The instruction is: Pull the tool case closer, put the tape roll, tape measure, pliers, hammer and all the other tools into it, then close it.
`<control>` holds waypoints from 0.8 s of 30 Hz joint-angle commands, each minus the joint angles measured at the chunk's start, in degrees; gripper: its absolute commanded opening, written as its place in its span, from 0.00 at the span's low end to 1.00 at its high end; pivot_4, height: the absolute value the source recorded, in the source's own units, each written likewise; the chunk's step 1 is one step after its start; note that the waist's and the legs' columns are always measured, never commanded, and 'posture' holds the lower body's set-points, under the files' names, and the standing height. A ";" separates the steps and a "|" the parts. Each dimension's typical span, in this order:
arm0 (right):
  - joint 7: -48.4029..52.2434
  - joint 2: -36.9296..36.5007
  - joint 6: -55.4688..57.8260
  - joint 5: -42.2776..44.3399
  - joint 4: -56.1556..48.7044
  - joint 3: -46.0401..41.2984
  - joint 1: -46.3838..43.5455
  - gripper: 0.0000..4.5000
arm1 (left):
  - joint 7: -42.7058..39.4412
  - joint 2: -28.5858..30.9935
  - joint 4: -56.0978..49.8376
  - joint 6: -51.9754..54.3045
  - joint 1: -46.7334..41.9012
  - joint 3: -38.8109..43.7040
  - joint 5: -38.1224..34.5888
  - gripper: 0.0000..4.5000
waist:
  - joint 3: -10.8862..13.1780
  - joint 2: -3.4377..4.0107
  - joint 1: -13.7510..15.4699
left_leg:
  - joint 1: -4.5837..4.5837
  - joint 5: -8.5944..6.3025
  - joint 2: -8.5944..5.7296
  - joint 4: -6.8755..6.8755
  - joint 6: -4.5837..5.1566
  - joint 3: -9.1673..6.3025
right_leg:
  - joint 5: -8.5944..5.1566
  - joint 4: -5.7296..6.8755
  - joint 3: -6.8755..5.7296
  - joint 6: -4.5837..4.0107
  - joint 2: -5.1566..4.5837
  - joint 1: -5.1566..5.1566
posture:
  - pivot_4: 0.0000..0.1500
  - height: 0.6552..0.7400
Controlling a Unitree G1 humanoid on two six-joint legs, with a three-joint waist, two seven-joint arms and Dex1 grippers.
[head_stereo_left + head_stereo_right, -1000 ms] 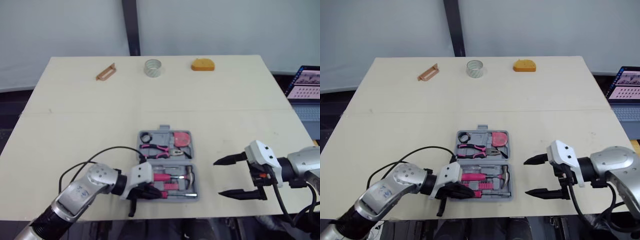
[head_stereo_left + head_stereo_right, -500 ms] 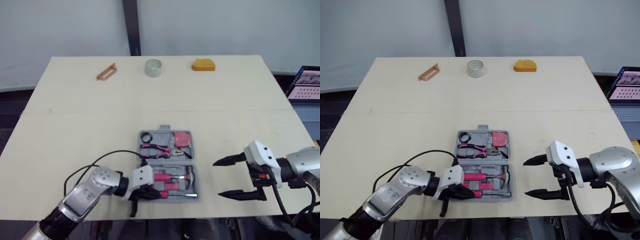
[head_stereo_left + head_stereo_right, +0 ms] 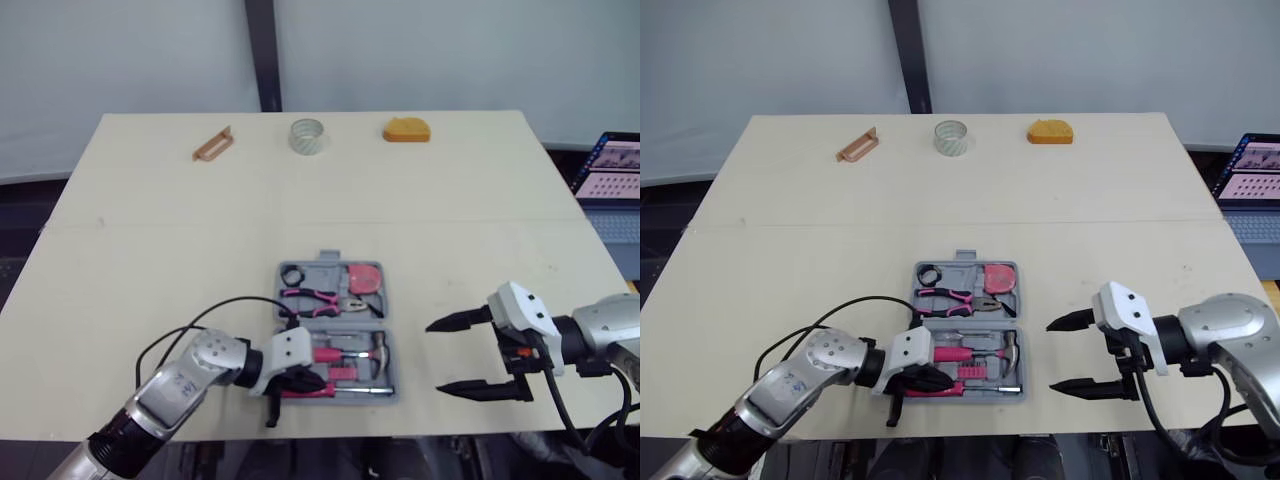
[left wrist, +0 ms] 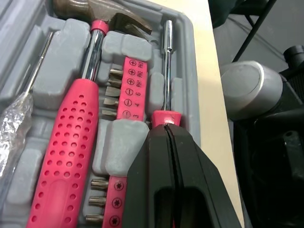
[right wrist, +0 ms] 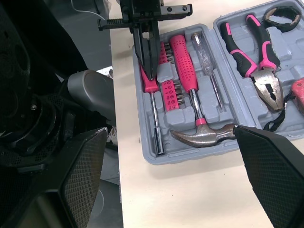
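Head view: tool case (image 3: 335, 330) lies open. Left gripper (image 3: 305, 384) sits at its near left corner, fingers pressed together. Right gripper (image 3: 462, 355) hangs just right of the case, spread wide, holding nothing. Tape roll (image 3: 307, 135) and bread-shaped block (image 3: 406, 130) lie well beyond the case.

Left wrist view: the closed tips rest on the pink handle of the screwdriver (image 4: 166, 80), beside the bit strip (image 4: 132, 88) and hammer (image 4: 90, 71), all seated in the case.

Right wrist view: pliers (image 5: 259, 61) lie in the case's other half.
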 commanded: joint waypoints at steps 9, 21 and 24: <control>0.46 0.26 -0.59 0.74 -1.20 -0.57 -0.77 1.00 | -0.89 1.57 0.74 -0.86 1.93 -3.40 3.82 0.01 | 0.00 0.00 0.01 | 0.02 0.00 0.00 0.00 0.00 0.00 | 0.00 -0.01 0.00 0.00 0.00 0.02 | 1.00 1.00; -6.31 5.92 3.77 2.83 2.17 -1.69 -1.43 1.00 | -1.76 3.47 -8.17 10.03 3.08 20.96 -15.26 0.01 | 0.01 -0.03 -0.13 | -0.01 0.00 0.03 0.00 0.00 -0.05 | 0.00 0.02 -0.01 0.00 0.00 -0.01 | 1.00 1.00; -10.18 9.42 5.05 2.90 4.62 -1.55 -1.89 1.00 | 0.23 4.83 -4.87 9.38 4.19 26.37 -14.94 0.01 | -0.02 0.01 -0.37 | 0.01 0.00 0.02 -0.02 0.00 -0.04 | 0.00 0.02 0.00 0.00 0.00 -0.01 | 1.00 1.00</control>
